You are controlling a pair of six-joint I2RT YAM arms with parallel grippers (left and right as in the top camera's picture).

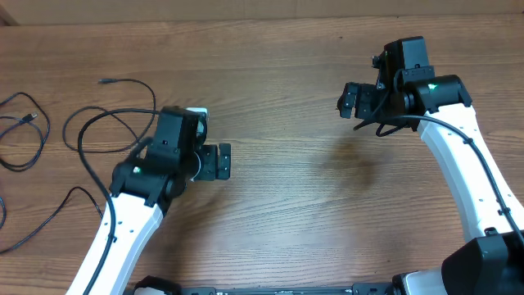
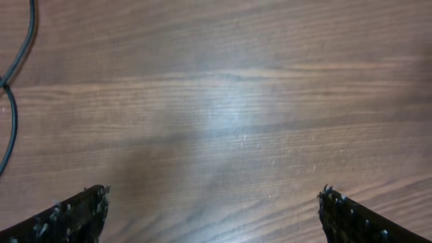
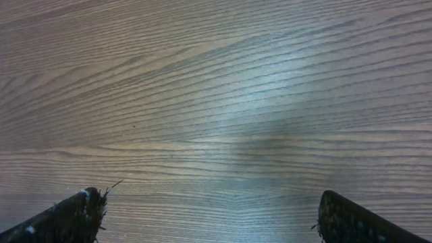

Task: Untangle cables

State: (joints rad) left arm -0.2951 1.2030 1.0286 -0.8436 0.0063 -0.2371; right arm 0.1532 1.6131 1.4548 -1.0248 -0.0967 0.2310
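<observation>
Several thin black cables lie loose on the left part of the wooden table, one ending in a small plug [image 1: 105, 81] and another plug end [image 1: 29, 119] at the far left. One loop runs under my left arm. My left gripper [image 1: 223, 161] is open to the right of them, over bare wood. In the left wrist view a cable [image 2: 30, 27] curves down the left edge, well away from the open left gripper [image 2: 212, 202]. My right gripper [image 1: 350, 100] is open at the far right. Only wood shows between its spread fingers in the right wrist view, where the right gripper [image 3: 209, 201] holds nothing.
The wooden table [image 1: 286, 188] is bare wood between the two arms. A further cable strand [image 1: 49, 221] trails near the front left, beside the left arm's white link [image 1: 123, 238]. The right arm's own thicker black wire [image 1: 467, 139] runs along its white link.
</observation>
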